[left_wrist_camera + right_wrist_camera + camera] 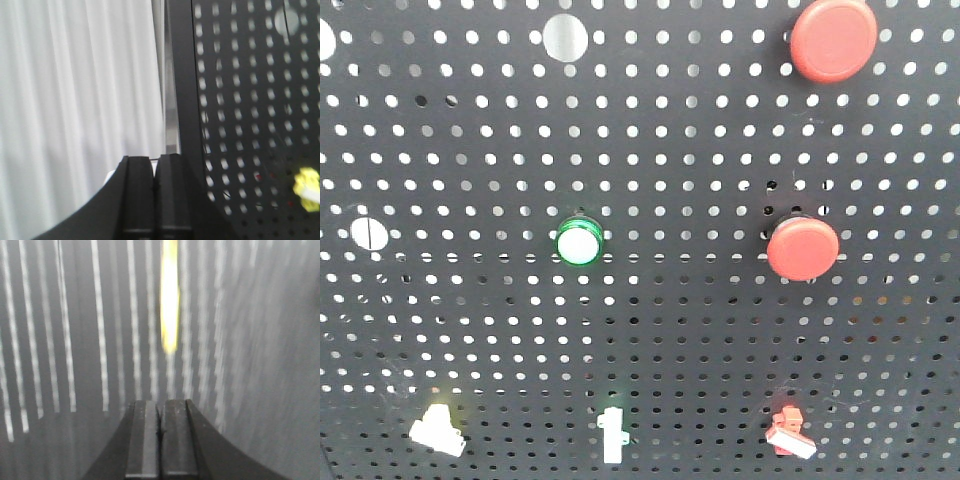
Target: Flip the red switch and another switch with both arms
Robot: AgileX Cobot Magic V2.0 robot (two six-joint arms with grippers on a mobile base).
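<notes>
Left end effector (155, 197) and right end effector (160, 440), both clamped shut on nothing, touch neither toggle: red switch (788, 432) sits low right on the pegboard (470, 330), pale yellow switch (437, 430) low left; both flips seemingly remain.

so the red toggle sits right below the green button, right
No. The red toggle sits below the lower red button, bottom right of the board; the white toggle is the one under the green button. The front view shows it.
</notes>
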